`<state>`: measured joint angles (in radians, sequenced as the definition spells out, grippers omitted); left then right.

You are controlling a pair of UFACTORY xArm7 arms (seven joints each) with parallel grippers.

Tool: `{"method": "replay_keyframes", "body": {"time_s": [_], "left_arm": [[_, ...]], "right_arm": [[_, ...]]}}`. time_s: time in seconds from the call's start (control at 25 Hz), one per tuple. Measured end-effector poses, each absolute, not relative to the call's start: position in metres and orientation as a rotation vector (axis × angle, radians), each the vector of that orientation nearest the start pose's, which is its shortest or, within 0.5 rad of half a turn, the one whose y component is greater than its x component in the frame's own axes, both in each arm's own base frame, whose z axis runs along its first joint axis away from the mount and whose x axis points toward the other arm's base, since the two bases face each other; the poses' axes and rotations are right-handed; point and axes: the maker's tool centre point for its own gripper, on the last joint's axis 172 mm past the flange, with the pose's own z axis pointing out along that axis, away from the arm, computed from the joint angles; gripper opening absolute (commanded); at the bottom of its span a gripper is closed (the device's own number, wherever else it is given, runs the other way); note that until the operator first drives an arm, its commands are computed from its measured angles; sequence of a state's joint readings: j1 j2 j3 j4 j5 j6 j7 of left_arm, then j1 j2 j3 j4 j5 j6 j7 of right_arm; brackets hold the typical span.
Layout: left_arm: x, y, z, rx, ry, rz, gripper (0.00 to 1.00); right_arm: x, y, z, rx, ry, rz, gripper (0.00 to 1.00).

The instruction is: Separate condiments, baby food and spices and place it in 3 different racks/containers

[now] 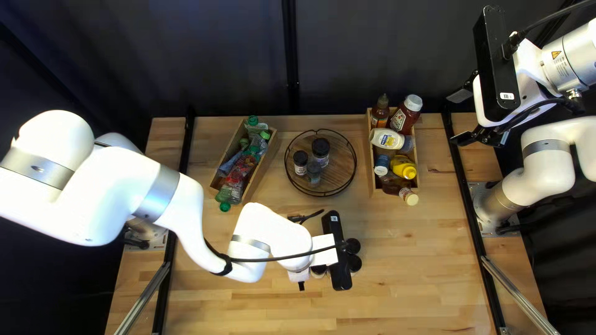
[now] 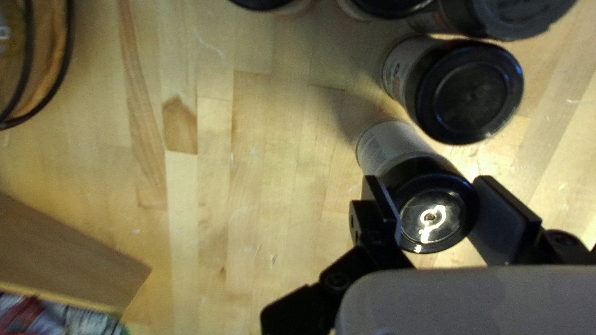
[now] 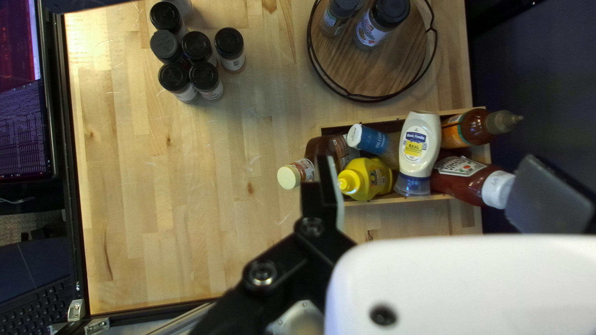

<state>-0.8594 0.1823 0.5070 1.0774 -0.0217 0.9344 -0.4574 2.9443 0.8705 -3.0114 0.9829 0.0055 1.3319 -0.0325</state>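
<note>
My left gripper (image 1: 299,275) points down over the table at the near middle; in its wrist view the left gripper (image 2: 437,208) is shut on a black-lidded spice jar (image 2: 433,214), one finger against each side of the lid. Other spice jars (image 2: 469,93) stand beside it. The round wire-rimmed tray (image 1: 338,177) holds three spice jars (image 1: 320,147). Baby food pouches (image 1: 239,174) fill the left wooden box (image 1: 266,164). Condiment bottles (image 1: 386,139) fill the right box (image 1: 371,177). My right gripper (image 1: 460,118) is raised at the right; in its wrist view the right gripper (image 3: 428,177) stands open, nothing held.
Black frame rails (image 1: 462,180) run along both table sides, with metal bars nearer the front. A dark curtain (image 1: 236,56) hangs behind the table. In the right wrist view, a screen (image 3: 22,111) and a keyboard (image 3: 37,304) are beyond the table edge.
</note>
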Motion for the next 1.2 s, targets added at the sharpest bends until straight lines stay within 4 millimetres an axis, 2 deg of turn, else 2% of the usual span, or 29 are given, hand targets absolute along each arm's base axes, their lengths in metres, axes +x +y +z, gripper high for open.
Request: {"method": "replay_keyframes", "body": {"time_s": [0.16, 0.28, 0.4, 0.56, 0.64, 0.68, 0.8, 0.84, 1.12, 1.2], "left_arm": [[0.456, -0.146, 0.175, -3.041, -0.175, -0.01, 0.06], [0.454, -0.12, 0.211, -3.017, -0.199, -0.018, 0.09], [0.456, -0.082, 0.242, -2.994, -0.236, -0.03, 0.1], [0.459, -0.021, 0.266, -2.967, -0.297, -0.062, 0.13], [0.459, 0.011, 0.271, -2.958, -0.326, -0.084, 0.15], [0.459, 0.026, 0.273, -2.956, -0.339, -0.096, 0.2], [0.462, 0.066, 0.275, -2.955, -0.372, -0.124, 0.23], [0.463, 0.075, 0.274, -2.957, -0.382, -0.13, 0.24], [0.469, 0.139, 0.259, -2.983, -0.44, -0.17, 0.17], [0.469, 0.155, 0.251, -2.992, -0.461, -0.182, 0.2]], "right_arm": [[0.318, -0.015, 0.468, -3.162, 0.086, -0.824, 1.0], [0.318, -0.015, 0.468, -3.162, 0.086, -0.824, 1.0], [0.318, -0.015, 0.468, -3.162, 0.086, -0.824, 1.0], [0.318, -0.015, 0.468, -3.162, 0.086, -0.824, 1.0], [0.318, -0.015, 0.468, -3.162, 0.086, -0.824, 1.0], [0.318, -0.015, 0.468, -3.163, 0.086, -0.824, 1.0], [0.318, -0.015, 0.468, -3.163, 0.086, -0.824, 1.0], [0.318, -0.015, 0.468, -3.163, 0.086, -0.824, 1.0], [0.318, -0.015, 0.468, -3.162, 0.086, -0.824, 1.0], [0.318, -0.015, 0.468, -3.162, 0.086, -0.824, 1.0]]}}
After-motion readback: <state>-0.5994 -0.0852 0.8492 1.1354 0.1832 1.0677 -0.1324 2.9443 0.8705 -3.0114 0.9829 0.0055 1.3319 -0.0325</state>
